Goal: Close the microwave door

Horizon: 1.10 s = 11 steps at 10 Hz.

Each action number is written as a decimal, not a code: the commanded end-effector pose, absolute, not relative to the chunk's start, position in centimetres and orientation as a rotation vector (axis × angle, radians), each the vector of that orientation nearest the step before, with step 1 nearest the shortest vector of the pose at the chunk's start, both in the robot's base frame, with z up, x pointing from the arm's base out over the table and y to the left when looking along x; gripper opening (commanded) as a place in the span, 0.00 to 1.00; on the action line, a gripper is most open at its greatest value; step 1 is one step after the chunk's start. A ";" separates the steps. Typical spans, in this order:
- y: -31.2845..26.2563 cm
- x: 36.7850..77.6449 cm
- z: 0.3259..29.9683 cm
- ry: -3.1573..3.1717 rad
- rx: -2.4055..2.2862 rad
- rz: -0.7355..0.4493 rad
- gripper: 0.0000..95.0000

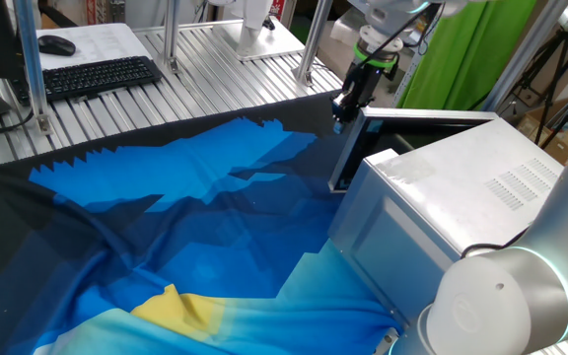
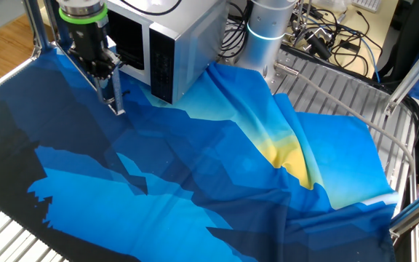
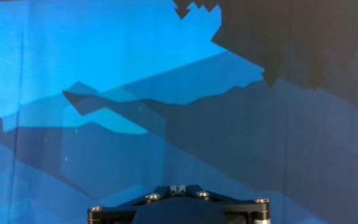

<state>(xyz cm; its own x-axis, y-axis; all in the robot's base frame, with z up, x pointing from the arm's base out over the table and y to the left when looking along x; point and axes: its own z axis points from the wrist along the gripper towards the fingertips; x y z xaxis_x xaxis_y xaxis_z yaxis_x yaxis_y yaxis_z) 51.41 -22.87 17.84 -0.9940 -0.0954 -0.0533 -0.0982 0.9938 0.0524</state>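
Note:
The silver-grey microwave (image 1: 461, 168) stands at the right on the blue cloth; it also shows at the top of the other fixed view (image 2: 188, 36). The microwave door (image 1: 347, 158) stands swung open, seen edge-on, with its free edge out over the cloth (image 2: 116, 98). My gripper (image 1: 342, 113) hangs at the top corner of that free edge, on the door's outer side (image 2: 102, 69). Its fingertips (image 3: 178, 186) sit together, shut and empty. The hand view shows only cloth, not the door.
The blue and yellow cloth (image 1: 195, 217) covers the table. A keyboard (image 1: 97, 74) and mouse (image 1: 57, 44) lie at the back left behind metal frame posts (image 1: 33, 69). The arm's silver base (image 1: 501, 301) stands beside the microwave. Cables (image 2: 333, 36) lie behind it.

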 end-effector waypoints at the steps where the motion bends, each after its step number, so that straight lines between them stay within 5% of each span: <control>1: -23.6 52.6 18.4 3.075 -0.193 0.072 0.00; 4: -24.9 52.5 17.7 3.079 -0.284 -0.034 0.00; 11: -25.6 50.5 15.6 3.098 -0.260 -0.010 0.00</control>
